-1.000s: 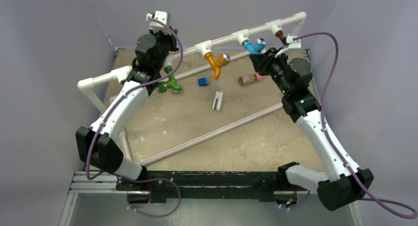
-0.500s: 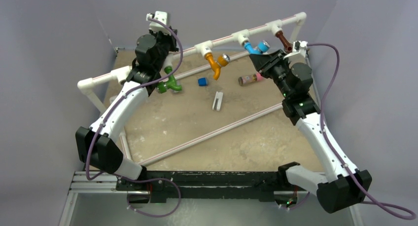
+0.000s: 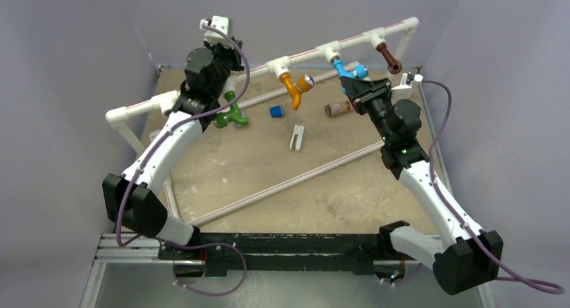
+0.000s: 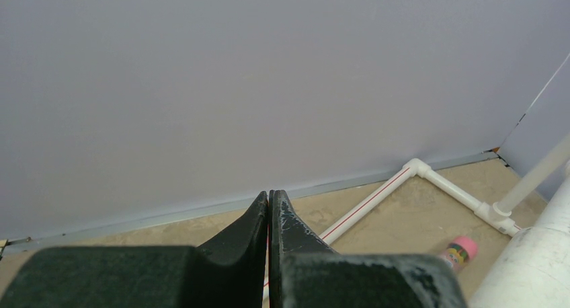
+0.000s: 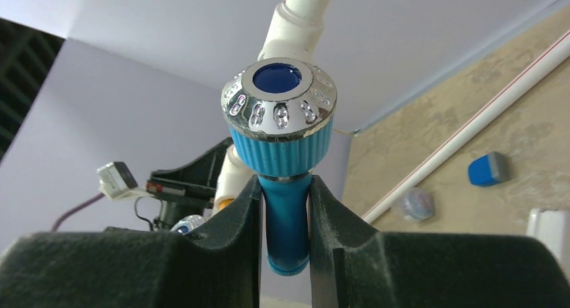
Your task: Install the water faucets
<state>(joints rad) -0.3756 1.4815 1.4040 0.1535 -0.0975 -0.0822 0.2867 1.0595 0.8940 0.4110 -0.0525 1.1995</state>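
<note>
The blue faucet (image 3: 348, 70) hangs from a tee of the white pipe frame (image 3: 306, 53). My right gripper (image 3: 354, 81) is shut on it. In the right wrist view the fingers (image 5: 321, 207) clamp its blue stem below the silver knob (image 5: 279, 108). The orange faucet (image 3: 294, 88) and the brown faucet (image 3: 388, 56) each hang from their own tees. The green faucet (image 3: 232, 113) sits low beside my left forearm; its joint to the pipe is hidden. My left gripper (image 4: 269, 196) is shut on nothing and points at the back wall.
On the sandy board lie a small blue cube (image 3: 275, 111), a brown cylinder with a pink cap (image 3: 339, 108), a white clip (image 3: 296, 137) and a long pipe of the frame's base. Grey walls close in on three sides.
My right wrist has rolled while holding the blue faucet, turning its knob; the wrist camera swung down to the right, uncovering the brown faucet. The left arm has stayed still.
</note>
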